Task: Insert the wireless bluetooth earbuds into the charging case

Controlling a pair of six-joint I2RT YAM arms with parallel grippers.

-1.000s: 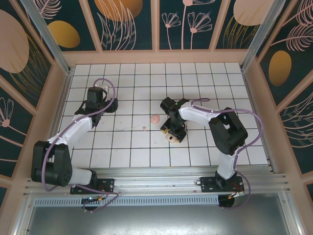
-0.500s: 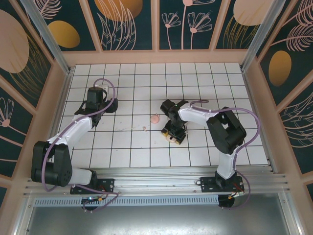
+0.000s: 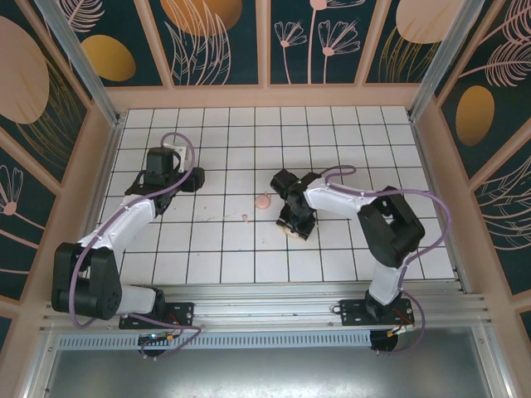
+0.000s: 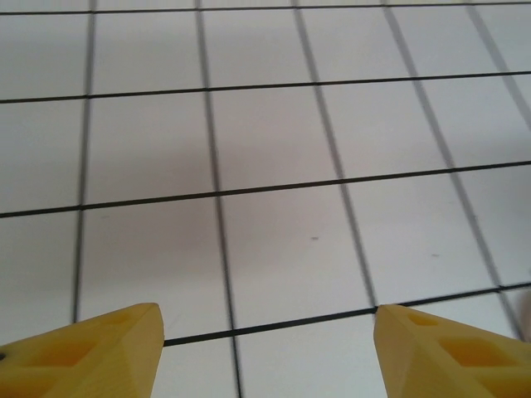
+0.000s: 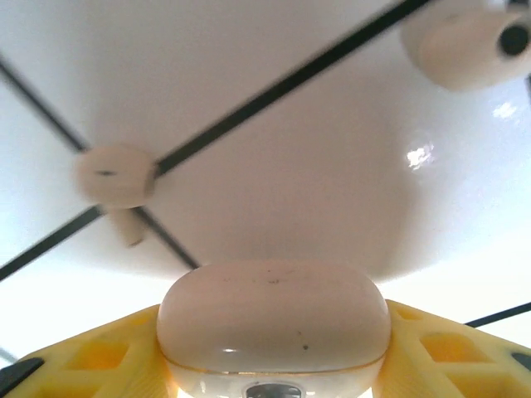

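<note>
The cream pebble-like plastic charging case (image 5: pixel 274 315) is seemingly being pinched by the right gripper (image 5: pixel 275 352); the left gripper (image 4: pixel 265 348) is being held spread; both tiny cream plastic earbuds (image 5: pixel 116 176) are lying uninserted on the desk (image 5: pixel 332 157).

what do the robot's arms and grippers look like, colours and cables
The left arm and right arm have white shells with black joints and bases, and a purple cable loops along each. The gripper fingers are yellow plastic with recessed pockets. A small green light glows near the right wrist.
</note>
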